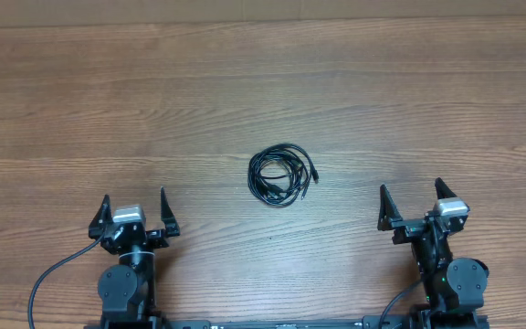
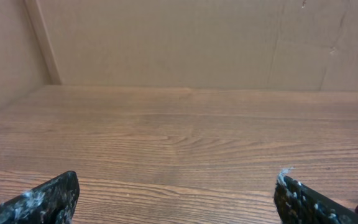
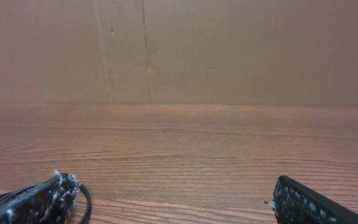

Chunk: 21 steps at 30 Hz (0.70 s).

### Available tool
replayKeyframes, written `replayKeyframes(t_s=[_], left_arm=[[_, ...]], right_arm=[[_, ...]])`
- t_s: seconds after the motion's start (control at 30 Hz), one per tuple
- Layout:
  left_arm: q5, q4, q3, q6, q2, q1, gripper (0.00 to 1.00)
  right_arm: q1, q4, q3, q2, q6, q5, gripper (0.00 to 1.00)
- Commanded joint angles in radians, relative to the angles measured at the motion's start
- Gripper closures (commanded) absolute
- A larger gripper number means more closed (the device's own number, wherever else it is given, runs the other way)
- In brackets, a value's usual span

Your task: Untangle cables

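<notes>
The cables (image 1: 283,175) lie as one small coiled black bundle on the wooden table (image 1: 263,82), near its middle, with plug ends at the bundle's right side. My left gripper (image 1: 135,203) is open and empty, near the front left, well apart from the bundle. My right gripper (image 1: 412,194) is open and empty, near the front right, also apart from it. The left wrist view shows open jaws (image 2: 178,190) over bare wood. The right wrist view shows open jaws (image 3: 173,190), with a thin black cord loop (image 3: 86,200) beside the left finger.
A brown cardboard wall (image 2: 179,43) stands along the table's far edge and also shows in the right wrist view (image 3: 229,50). Thicker black wires (image 1: 48,279) run from the arm bases at the front edge.
</notes>
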Motion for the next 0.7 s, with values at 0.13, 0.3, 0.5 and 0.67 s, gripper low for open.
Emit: replayKeyframes(t_s=[0.13, 0.3, 0.5, 0.67], left_arm=[[0.011, 0.006, -0.004, 0.015, -0.008, 0.005, 0.01], [0.175, 0.046, -0.004, -0.022, -0.008, 0.004, 0.0], [0.361, 0.361, -0.004, -0.011, -0.008, 0.004, 0.01], [0.357, 0.549, 0.036, -0.011, -0.006, 0.004, 0.0]], right_arm=[[0.005, 0.003, -0.01, -0.01, -0.002, -0.002, 0.0], [0.005, 0.003, -0.01, -0.01, -0.002, -0.002, 0.0], [0.005, 0.003, -0.01, -0.01, -0.002, -0.002, 0.0], [0.005, 0.003, -0.01, -0.01, -0.002, -0.002, 0.0]])
